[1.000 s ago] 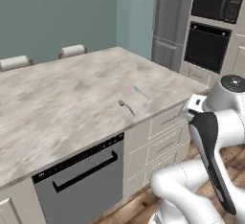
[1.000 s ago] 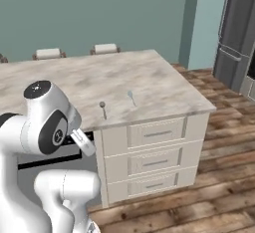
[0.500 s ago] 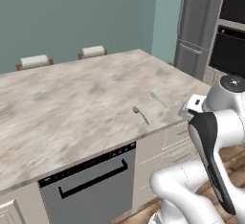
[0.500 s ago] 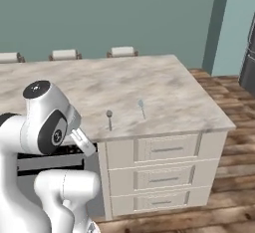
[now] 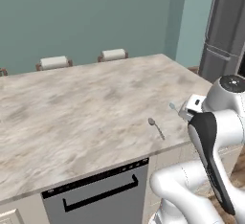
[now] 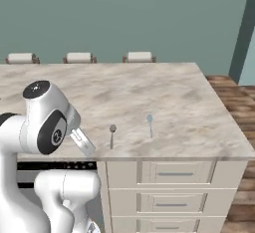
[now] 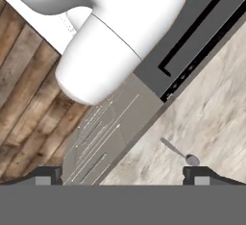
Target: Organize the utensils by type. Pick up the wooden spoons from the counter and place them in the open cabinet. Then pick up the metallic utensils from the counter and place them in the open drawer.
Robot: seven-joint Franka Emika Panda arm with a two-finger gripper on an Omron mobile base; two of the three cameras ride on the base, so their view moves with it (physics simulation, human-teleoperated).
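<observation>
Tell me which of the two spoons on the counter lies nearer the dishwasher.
The darker spoon, over the gap between dishwasher and drawers. The paler, bluish spoon lies further along the counter, above the drawers.

text: none legible | labels: none | brands: none | numbers: none | signs: none

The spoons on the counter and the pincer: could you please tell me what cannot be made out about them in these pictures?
- Right-hand spoon: in the left base view the arm covers its handle.
- Both spoons: too small in the right base view to tell metal from wood with certainty.
- Pincer: in the hand view the bottom edge cuts off all but its tips.
- Counter: its left end runs off the frame.
</observation>
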